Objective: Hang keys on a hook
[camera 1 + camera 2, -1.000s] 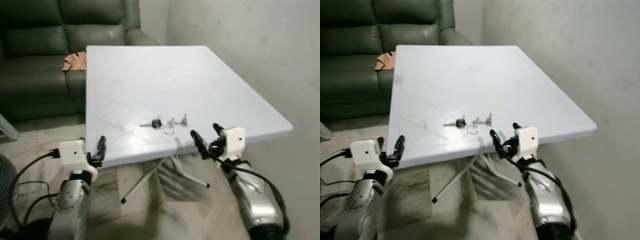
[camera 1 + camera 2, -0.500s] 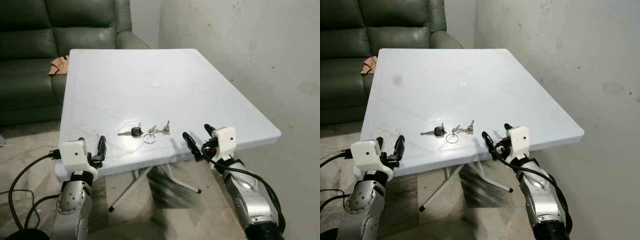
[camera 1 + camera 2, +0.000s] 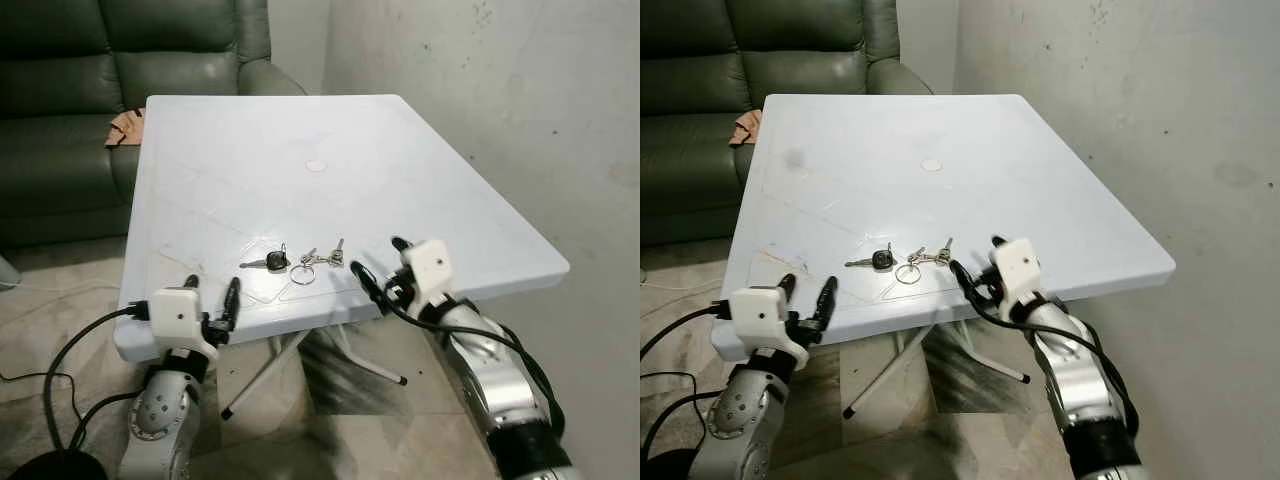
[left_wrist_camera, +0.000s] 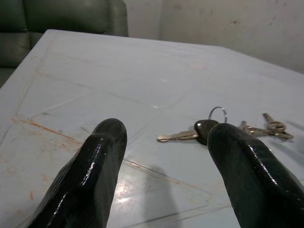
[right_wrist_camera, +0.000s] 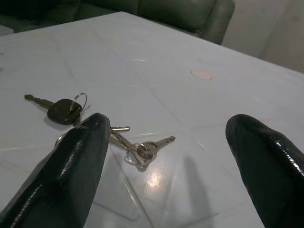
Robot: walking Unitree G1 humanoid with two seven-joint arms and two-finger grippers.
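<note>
A bunch of keys (image 3: pixel 303 263) lies near the front edge of the white table (image 3: pixel 300 140): a black-headed key (image 3: pixel 879 260), a bare ring (image 3: pixel 907 273) and small silver keys (image 5: pixel 138 149). My right gripper (image 3: pixel 378 256) is open just right of the bunch at the table edge, with nothing between its fingers (image 5: pixel 76 161). My left gripper (image 3: pixel 213 285) is open at the front left edge. In the left wrist view the black-headed key (image 4: pixel 203 131) lies beyond its fingers (image 4: pixel 95 161).
A dark green sofa (image 3: pixel 60 80) stands behind the table with a tan cloth (image 3: pixel 124 126) on its seat. A bare grey wall (image 3: pixel 520 90) runs along the right. The table's folding legs (image 3: pixel 290 360) and a black cable (image 3: pixel 60 350) are on the floor.
The camera has shifted. My right gripper has come closer to the keys at the table edge. My left gripper has moved right along the front edge. The keys lie as before.
</note>
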